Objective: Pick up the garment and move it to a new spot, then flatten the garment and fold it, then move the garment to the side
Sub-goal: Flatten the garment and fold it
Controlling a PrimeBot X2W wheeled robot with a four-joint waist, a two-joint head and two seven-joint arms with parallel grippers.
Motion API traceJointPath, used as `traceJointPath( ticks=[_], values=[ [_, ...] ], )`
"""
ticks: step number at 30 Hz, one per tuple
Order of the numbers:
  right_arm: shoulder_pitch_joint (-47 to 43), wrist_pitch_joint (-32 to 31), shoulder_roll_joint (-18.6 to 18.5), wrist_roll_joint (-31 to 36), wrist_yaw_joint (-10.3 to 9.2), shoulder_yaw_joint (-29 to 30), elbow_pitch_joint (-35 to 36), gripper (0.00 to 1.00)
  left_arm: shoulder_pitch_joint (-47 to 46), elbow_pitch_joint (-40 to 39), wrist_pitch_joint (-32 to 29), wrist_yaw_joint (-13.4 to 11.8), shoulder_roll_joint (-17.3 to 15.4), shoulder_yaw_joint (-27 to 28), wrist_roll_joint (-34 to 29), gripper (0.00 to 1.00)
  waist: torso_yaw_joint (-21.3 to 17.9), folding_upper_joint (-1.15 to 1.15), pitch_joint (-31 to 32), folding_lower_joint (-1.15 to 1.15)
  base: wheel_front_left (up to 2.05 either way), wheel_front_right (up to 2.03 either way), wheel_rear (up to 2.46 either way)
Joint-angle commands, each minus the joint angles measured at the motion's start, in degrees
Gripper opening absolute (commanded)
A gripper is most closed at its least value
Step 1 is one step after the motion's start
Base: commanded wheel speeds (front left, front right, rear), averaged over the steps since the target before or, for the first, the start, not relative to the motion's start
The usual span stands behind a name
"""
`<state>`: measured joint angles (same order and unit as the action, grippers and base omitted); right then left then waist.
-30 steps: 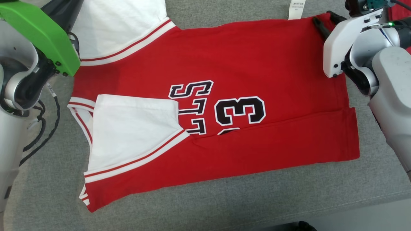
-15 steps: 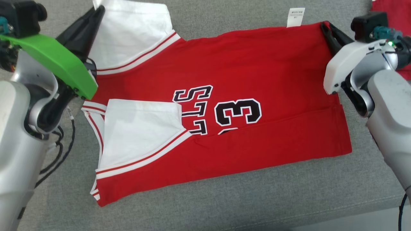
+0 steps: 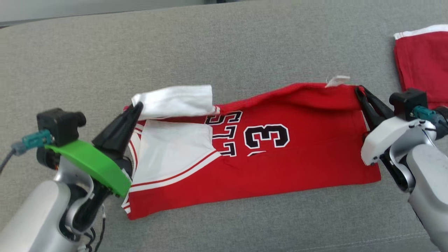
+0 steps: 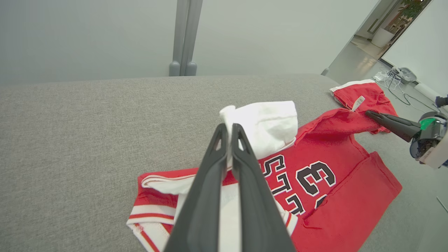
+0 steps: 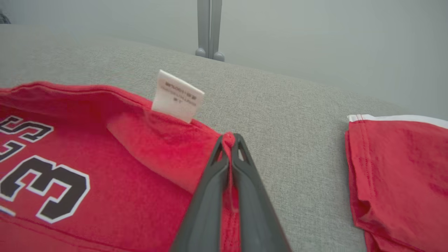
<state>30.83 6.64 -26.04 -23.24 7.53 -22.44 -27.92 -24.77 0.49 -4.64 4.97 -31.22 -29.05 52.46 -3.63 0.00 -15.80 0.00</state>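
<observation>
Evidently mid-fold: left gripper [image 3: 137, 105] pinches the garment [image 3: 297, 150] by its far sleeve [image 3: 178, 100], right gripper [image 3: 358, 89] clamps its far hem corner; next, probably, draw both evenly over its near edge.

This looks like an office or lab-style test space rather than a home. A broad grey fabric-covered surface [image 3: 245, 42] serves as the work area, backed by a plain pale partition wall [image 4: 87, 35] with a grey post [image 4: 183, 35] at the top centre of both wrist views. In the upper right corner of the left wrist view, a smooth polished floor [image 4: 353, 59] runs off like a corridor, with loose cables [image 4: 393, 78] lying on it and a potted plant [image 4: 413, 4] beyond.
</observation>
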Motion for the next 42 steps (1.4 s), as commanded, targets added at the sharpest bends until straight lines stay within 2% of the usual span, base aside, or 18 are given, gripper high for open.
traceJointPath(
  ticks=[1, 6, 15, 17, 19, 20, 25, 32, 33, 36, 39, 42],
  values=[
    [-2.3, -0.4, -0.1, 0.9, -0.09, 1.0, 1.5, 0.0, 2.6, -0.4, 0.8, -0.6, 0.3, -0.1, 0.3, 0.0, 1.8, 0.0, 2.2, 0.0, 0.0, 0.0, 0.0],
    [-8.7, -2.5, 0.8, 2.5, -0.1, 5.5, 6.0, 0.0, 8.7, -0.1, 3.1, -1.6, 1.6, -0.9, 1.5, 0.0, 2.1, 0.0, 3.1, 0.0, 0.0, 0.0, 0.0],
    [-16.1, -4.6, 3.1, 5.3, -0.1, 10.7, 10.5, 0.0, 13.3, 4.7, 7.2, -1.1, 5.5, -2.4, 2.5, 0.0, 1.9, 0.0, 4.0, 0.0, 0.0, 0.0, 0.0],
    [-17.3, -4.3, 3.7, 6.0, -0.1, 11.3, 10.9, 0.29, 13.8, 5.7, 8.5, -1.1, 6.1, -2.3, 2.4, 0.0, 1.8, 0.0, 4.3, 0.0, 0.0, 0.0, 0.0],
    [-18.6, -3.4, 4.6, 6.5, -0.1, 12.1, 11.2, 0.91, 14.7, 6.7, 10.0, -1.4, 6.5, -1.8, 2.5, 0.64, 1.6, 0.0, 4.7, 0.0, 0.0, 0.0, 0.0],
    [-19.4, -2.9, 5.0, 6.8, -0.1, 12.6, 11.3, 1.0, 15.3, 7.0, 10.8, -1.5, 6.7, -1.6, 2.6, 1.0, 1.5, 0.0, 4.9, 0.0, 0.0, 0.0, 0.0],
    [-23.7, -1.2, 6.6, 7.9, -0.1, 15.7, 12.4, 1.0, 18.6, 6.4, 15.1, -3.1, 6.6, -0.2, 1.6, 1.0, 1.2, 0.0, 5.8, 0.0, 0.0, 0.0, 0.0],
    [-28.1, -1.4, 8.6, 9.7, -0.09, 24.0, 14.4, 1.0, 21.6, 3.9, 19.0, -7.9, 7.6, 3.2, -2.5, 1.0, 1.6, 0.0, 6.4, 0.0, 0.0, 0.0, 0.0],
    [-28.4, -2.0, 9.3, 10.6, -0.09, 25.8, 14.8, 1.0, 21.7, 3.5, 19.5, -9.5, 8.3, 4.1, -4.7, 1.0, 1.8, 0.0, 6.6, 0.0, 0.0, 0.0, 0.0],
    [-27.4, -3.6, 10.5, 11.4, -0.09, 27.1, 15.4, 1.0, 21.4, 3.6, 19.8, -11.5, 9.8, 5.1, -7.9, 1.0, 2.3, 0.0, 7.0, 0.0, 0.0, 0.0, 0.0],
    [-26.1, -5.7, 11.4, 11.9, -0.09, 27.3, 14.9, 1.0, 20.8, 3.8, 19.8, -12.6, 11.9, 6.7, -10.1, 1.0, 3.0, 0.0, 7.5, 0.0, 0.0, 0.0, 0.0],
    [-24.4, -8.5, 12.1, 11.5, -0.09, 27.4, 13.2, 1.0, 20.6, 4.2, 19.9, -12.7, 13.8, 7.9, -12.8, 1.0, 4.0, 0.0, 7.8, 0.0, 0.0, 0.0, 0.0]
  ],
)
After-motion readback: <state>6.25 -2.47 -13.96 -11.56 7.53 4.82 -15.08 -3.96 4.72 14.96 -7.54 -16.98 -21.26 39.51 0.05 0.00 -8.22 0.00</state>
